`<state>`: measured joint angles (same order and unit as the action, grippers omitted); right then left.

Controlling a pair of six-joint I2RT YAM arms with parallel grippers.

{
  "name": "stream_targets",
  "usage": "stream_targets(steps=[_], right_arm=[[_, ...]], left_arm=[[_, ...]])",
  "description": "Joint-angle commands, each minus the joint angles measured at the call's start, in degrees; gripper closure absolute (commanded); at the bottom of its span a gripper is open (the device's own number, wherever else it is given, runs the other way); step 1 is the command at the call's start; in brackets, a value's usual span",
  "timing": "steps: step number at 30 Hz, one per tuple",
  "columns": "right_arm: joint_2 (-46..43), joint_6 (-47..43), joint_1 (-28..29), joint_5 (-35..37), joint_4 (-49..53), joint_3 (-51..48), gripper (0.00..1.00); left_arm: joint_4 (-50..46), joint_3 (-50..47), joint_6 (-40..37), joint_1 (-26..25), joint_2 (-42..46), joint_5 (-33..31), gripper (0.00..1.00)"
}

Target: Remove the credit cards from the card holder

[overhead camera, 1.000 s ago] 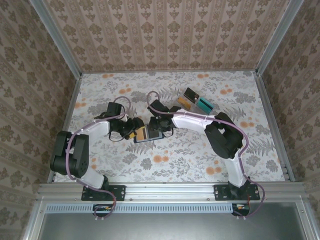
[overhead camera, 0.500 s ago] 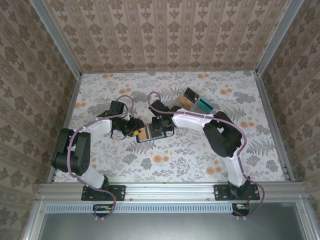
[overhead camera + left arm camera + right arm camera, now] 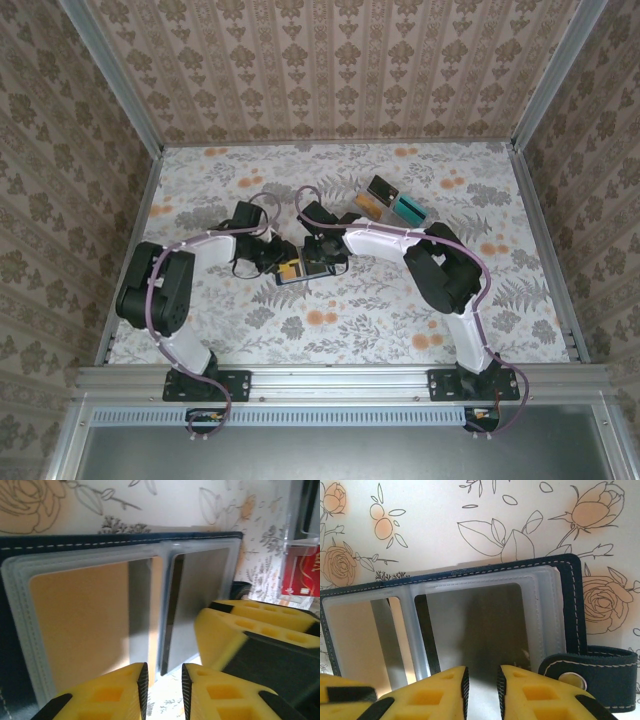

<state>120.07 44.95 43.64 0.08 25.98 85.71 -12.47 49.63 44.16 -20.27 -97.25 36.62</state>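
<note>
The card holder (image 3: 292,270) lies open on the table between both grippers, navy rim (image 3: 120,536) around grey-blue clear sleeves. A tan-orange credit card (image 3: 80,625) sits in one sleeve. The other sleeve (image 3: 475,625) shows a grey face with a black strip along one edge. My left gripper (image 3: 162,692) is at the holder's near edge by the middle fold, jaws a narrow gap apart with bare table between them. My right gripper (image 3: 482,692) hovers over the grey sleeve beside the closing tab (image 3: 600,672), also narrowly open. Its yellow fingers (image 3: 240,630) show in the left wrist view.
A clear plastic compartment tray (image 3: 392,203) with cards in it stands behind and to the right of the holder; a red card (image 3: 300,570) shows in it. Both arms crowd the table's middle. Aluminium frame rails and patterned walls enclose the floral table (image 3: 480,310).
My left gripper has slid right up to the holder and its jaws have narrowed. The right gripper has barely moved. The holder has shifted slightly right.
</note>
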Motion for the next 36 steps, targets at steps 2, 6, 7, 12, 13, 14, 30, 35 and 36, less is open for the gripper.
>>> stream_targets(steps=[2,6,7,12,13,14,30,35,36], right_arm=[[-0.35,-1.35,-0.39,3.18,3.37,-0.49,0.73],[-1.64,-1.65,-1.61,2.85,3.02,-2.11,0.73],[-1.68,-1.62,-1.87,2.66,3.03,-2.42,0.73],[-2.49,-1.63,-2.61,3.14,2.60,-3.76,0.73],[-2.66,-1.62,-2.70,3.26,2.51,-3.87,0.73],[-2.89,-1.64,-2.69,3.30,2.41,-4.13,0.73],[-0.41,-2.51,-2.94,-1.84,0.72,-5.05,0.76],[-0.38,-1.89,-3.36,-3.66,-0.55,-5.92,0.76],[-0.37,-1.82,-3.47,-3.99,-0.79,-6.04,0.76]], left_arm=[[-3.53,0.99,-2.37,-0.21,-1.45,-2.73,0.74],[-5.64,0.09,-4.18,-0.03,-1.19,-5.02,0.74],[-5.61,-0.13,-4.19,-0.03,-1.19,-4.98,0.74],[-4.90,-0.48,-4.03,0.08,-1.96,-4.94,0.75],[-4.89,-0.35,-4.07,0.06,-2.06,-4.81,0.75],[-4.86,-0.24,-4.05,0.06,-2.15,-4.73,0.76],[-1.37,1.73,-4.56,-0.16,1.14,-0.15,0.76],[1.38,2.32,-2.40,-0.46,0.33,2.34,0.76],[1.78,2.51,-2.17,-0.56,0.00,2.55,0.76]])
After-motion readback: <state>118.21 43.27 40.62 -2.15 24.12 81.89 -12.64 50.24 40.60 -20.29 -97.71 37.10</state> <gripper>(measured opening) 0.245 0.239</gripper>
